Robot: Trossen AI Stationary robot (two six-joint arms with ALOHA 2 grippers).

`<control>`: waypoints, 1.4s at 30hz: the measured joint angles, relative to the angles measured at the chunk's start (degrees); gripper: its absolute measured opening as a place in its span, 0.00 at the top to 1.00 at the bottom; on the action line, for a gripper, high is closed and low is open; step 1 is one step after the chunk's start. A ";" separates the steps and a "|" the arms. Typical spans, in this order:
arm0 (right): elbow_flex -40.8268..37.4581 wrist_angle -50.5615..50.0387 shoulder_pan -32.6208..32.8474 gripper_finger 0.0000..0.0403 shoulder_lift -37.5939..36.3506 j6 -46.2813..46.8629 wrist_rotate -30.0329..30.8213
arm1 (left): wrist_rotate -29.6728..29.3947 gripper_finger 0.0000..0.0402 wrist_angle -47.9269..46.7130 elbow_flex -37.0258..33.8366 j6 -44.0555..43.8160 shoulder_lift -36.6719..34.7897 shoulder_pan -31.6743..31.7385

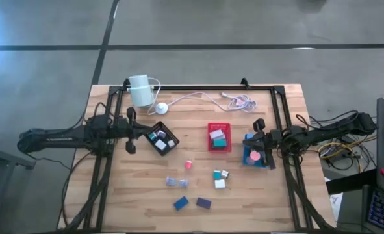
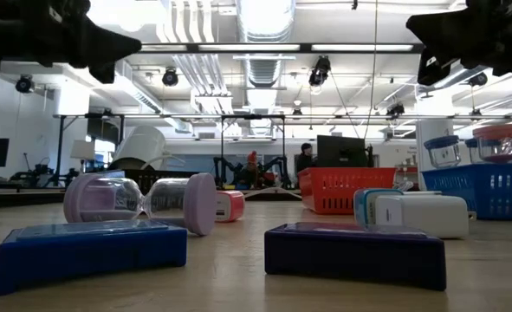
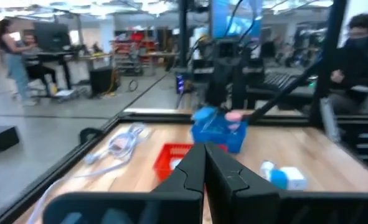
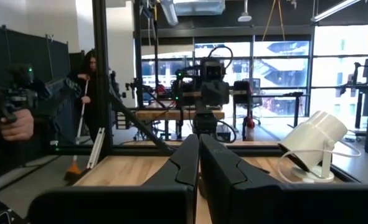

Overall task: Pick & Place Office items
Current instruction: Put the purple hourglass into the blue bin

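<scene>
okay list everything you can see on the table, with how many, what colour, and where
Trays: three. Black tray centre-left, red tray centre, blue tray right; each holds small pieces.
Loose office items: about eight, teal, white, blue, purple, pink, clear; on the wood in front of the trays.
White cylinder: one, far left corner, on a round base.
White cable: one, along the far edge.
Left gripper: shut, empty, beside the black tray.
Right gripper: shut, empty, over the blue tray.
</scene>
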 joint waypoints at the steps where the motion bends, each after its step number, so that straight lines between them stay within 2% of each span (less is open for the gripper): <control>1: 0.00 0.00 0.00 0.97 0.00 -0.14 -0.02 | 0.24 0.99 -0.07 0.35 0.00 0.25 -0.49; 9: 0.00 -0.04 0.00 0.97 0.00 -0.37 -0.04 | -1.88 0.99 -0.35 2.72 1.82 3.15 -4.39; 16: 0.00 -0.79 0.00 0.97 -0.02 -1.31 -0.44 | -2.24 1.00 1.32 7.57 1.94 9.59 -10.27; 18: 0.00 -0.79 0.00 0.97 -0.02 -2.11 -0.46 | -4.08 1.00 1.43 8.67 1.80 12.28 -11.67; 22: 0.00 -1.52 -0.02 0.97 -0.02 -2.76 -0.46 | -6.43 1.00 0.78 11.33 -3.96 19.30 -14.08; 32: 0.00 -2.19 -0.02 0.97 0.02 1.05 1.09 | -8.80 0.99 -13.50 22.85 -16.43 39.26 -24.59; 37: 0.00 -0.79 -0.04 0.97 0.02 0.68 4.14 | -11.39 0.89 -24.96 29.80 -21.08 47.97 -30.02; 42: 0.00 -0.50 -0.07 0.97 0.04 0.22 5.45 | -11.31 0.69 -32.64 34.34 -24.28 54.43 -32.84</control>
